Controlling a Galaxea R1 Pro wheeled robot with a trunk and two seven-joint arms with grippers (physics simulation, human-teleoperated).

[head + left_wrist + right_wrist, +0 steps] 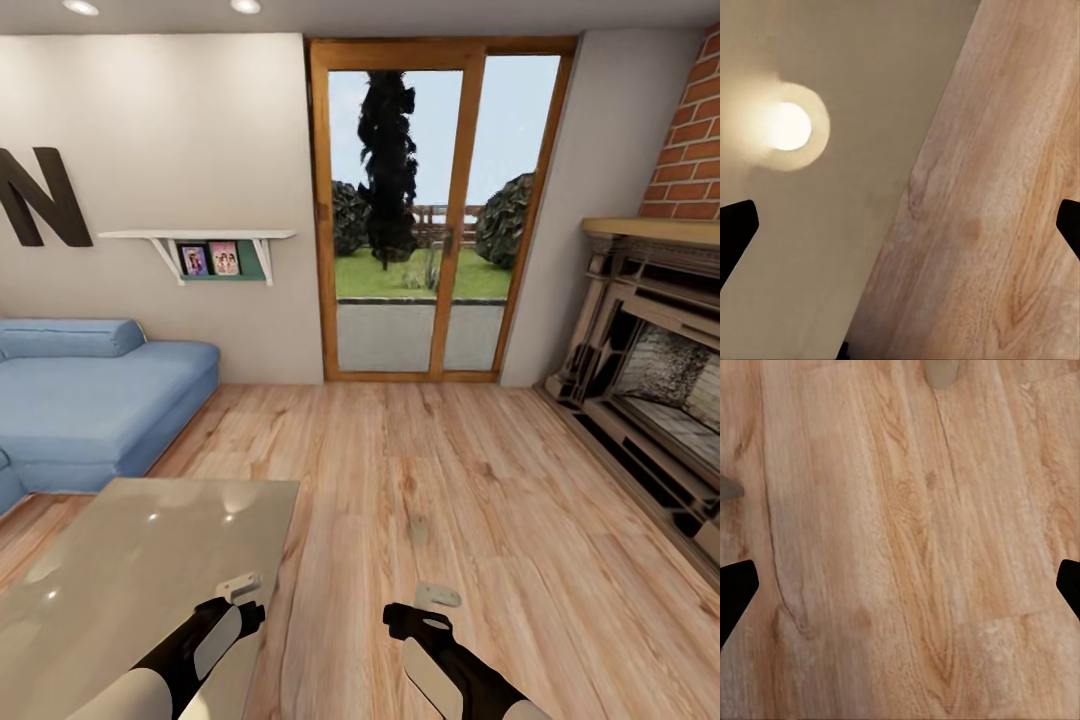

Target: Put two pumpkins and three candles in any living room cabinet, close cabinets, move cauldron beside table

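From the head camera I am looking across the living room's light wood plank floor toward the glazed wooden doors at top centre. The blue corner sofa sits at the left edge. The ornate beige-and-black fireplace surround runs down the right side under the red brick chimney. The low rectangular counter with a glossy grey reflective top fills the lower left, and it carries nothing that I can see.

My left claw pokes in at the bottom, over the counter's right edge. In its wrist camera the two black fingertips sit far apart at opposite borders, nothing between them, with the counter edge and a reflected ceiling light below. My right claw hangs over bare floor at bottom centre. Its fingertips are likewise spread wide and empty.
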